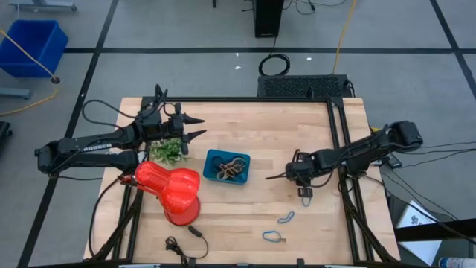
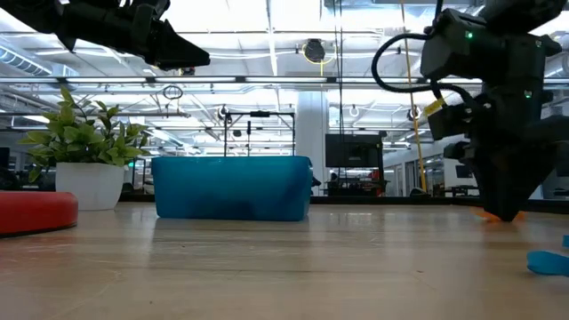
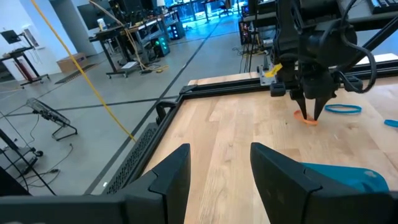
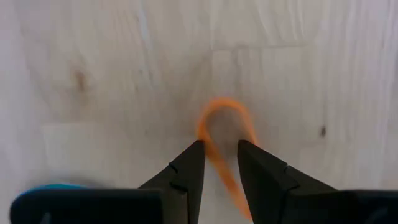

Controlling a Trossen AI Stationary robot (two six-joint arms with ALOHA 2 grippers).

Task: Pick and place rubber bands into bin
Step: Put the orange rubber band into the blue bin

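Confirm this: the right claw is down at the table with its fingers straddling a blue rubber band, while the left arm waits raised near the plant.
One detail is wrong: the rubber band between the right claw's fingers is orange, not blue. The right wrist view shows the orange loop clearly. The blue bands lie apart, nearer the table's front edge. The rest holds: the left claw waits raised near the plant.

One legible marking only: white lettering along the left arm (image 1: 93, 147) in the high view, at roughly 9 o'clock on the table, reads approximately "ROBBEN"; letters are small, so the reading is uncertain. No readable text, numbers or labels on the bin (image 1: 227, 166), the red desk lamp, the right arm (image 1: 364, 151) or the room equipment seen in the low and left wrist views.
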